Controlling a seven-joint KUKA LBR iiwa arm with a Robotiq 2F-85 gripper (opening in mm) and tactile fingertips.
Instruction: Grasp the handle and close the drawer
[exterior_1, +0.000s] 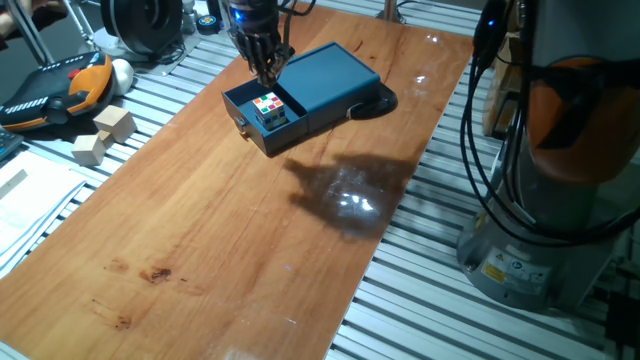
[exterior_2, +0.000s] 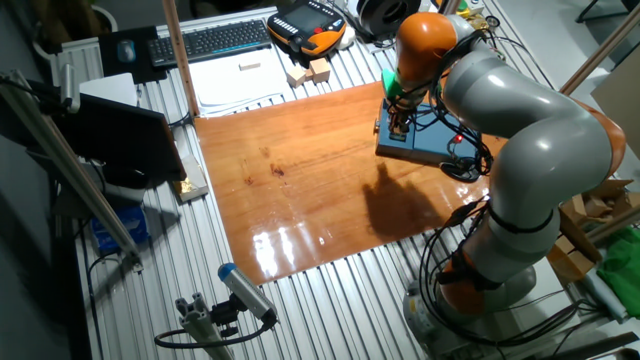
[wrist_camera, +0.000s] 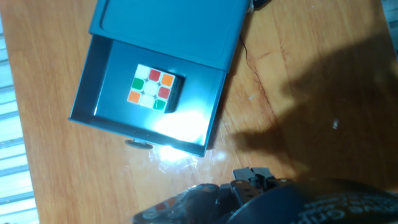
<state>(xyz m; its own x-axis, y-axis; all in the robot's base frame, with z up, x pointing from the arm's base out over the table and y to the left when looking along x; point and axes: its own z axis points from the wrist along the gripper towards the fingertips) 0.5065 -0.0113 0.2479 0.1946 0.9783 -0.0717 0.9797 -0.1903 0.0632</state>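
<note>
Drawer (exterior_1: 262, 118) open, cube (wrist_camera: 151, 88) inside. Your tool (exterior_1: 266, 70) holds nothing, jaws shut; drop to handle (wrist_camera: 139, 144), pinch squarely.

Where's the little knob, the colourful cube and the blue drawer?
handle (wrist_camera: 139, 144), hand view, on the knob's rim.
puzzle cube (wrist_camera: 151, 88), hand view, on its top face.
drawer (wrist_camera: 106, 84), hand view, on its bare floor.

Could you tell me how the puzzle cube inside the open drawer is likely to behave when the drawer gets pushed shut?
The puzzle cube sits flat on one face, so it probably won't roll. It lies loose in the drawer with bare floor around it, so a quick push may slide it. It looks small and likely light.
</note>
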